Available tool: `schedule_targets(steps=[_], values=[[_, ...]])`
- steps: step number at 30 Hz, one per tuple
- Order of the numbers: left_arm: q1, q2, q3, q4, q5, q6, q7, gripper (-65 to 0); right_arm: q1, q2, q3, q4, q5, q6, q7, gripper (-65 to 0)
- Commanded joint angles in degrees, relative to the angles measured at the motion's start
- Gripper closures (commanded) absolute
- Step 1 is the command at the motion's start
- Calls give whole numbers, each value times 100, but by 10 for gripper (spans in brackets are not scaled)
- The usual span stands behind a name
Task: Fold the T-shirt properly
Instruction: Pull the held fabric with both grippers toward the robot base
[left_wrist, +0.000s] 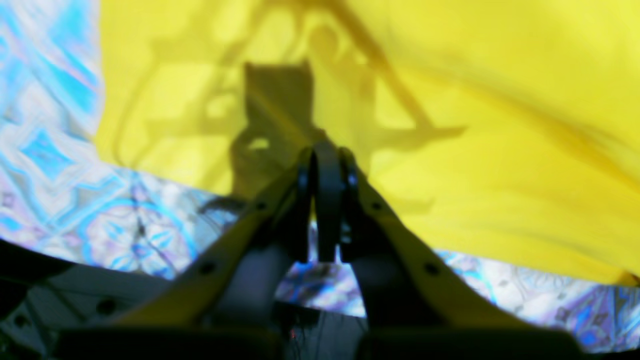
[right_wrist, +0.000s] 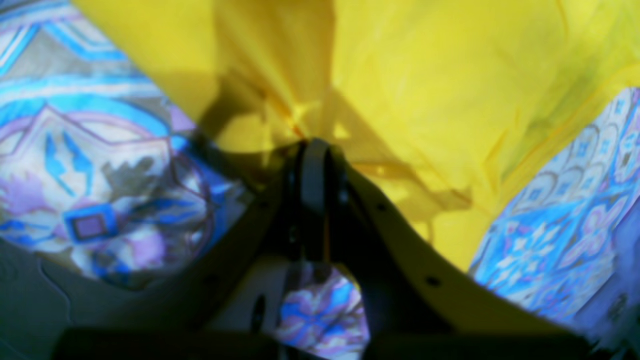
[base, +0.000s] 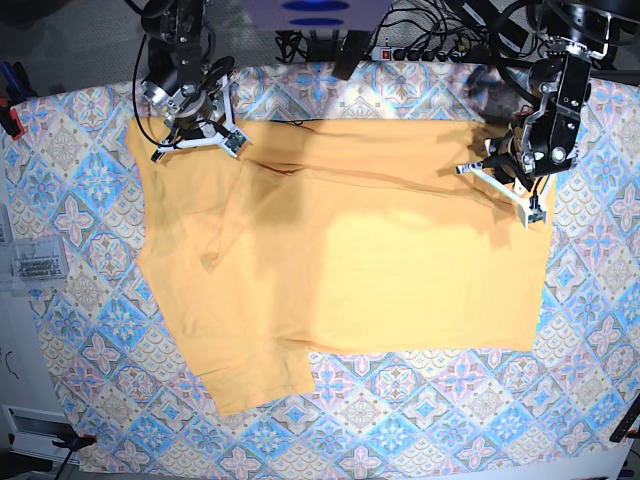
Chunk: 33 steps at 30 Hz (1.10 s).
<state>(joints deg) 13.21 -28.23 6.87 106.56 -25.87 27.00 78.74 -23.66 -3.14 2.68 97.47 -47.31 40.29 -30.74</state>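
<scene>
one t-shirt (base: 380, 270) lies spread on one patterned tablecloth (base: 90, 190), taking up most of the middle of the table. its near edge runs unevenly: a flap hangs lower toward the near left, and the rest of the hem sits further back across to the right. farther in, soft creases cross the cloth below the far edge, and a darker shadowed patch sits left of centre.

two grippers work at the far edge, well apart. the right gripper (right_wrist: 315, 145) is at the far left corner of the shirt, its jaws pressed together and pinching a bunched fold of yellow cloth. the left gripper (left_wrist: 327, 150) is at the far right corner, jaws likewise closed, its tips at the cloth's edge; whether cloth is caught between them i cannot tell.

beyond the table's far edge lies one power strip (base: 420, 50) among dark cables.
</scene>
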Motion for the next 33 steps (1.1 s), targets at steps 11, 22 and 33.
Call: schedule_targets(steps=[11, 22, 33], values=[[-983, -716, 943, 91, 411, -6, 34, 0, 577, -122, 27, -565, 217, -29, 81, 0], [-1493, -821, 3185, -1342, 1774, -6, -1461, 0, 647, -130, 27, -538, 357, -29, 90, 0], [-1308, -812, 3836, -2731, 2591, -525, -4028, 0, 709, -253, 18, -450, 630, -29, 573, 0]])
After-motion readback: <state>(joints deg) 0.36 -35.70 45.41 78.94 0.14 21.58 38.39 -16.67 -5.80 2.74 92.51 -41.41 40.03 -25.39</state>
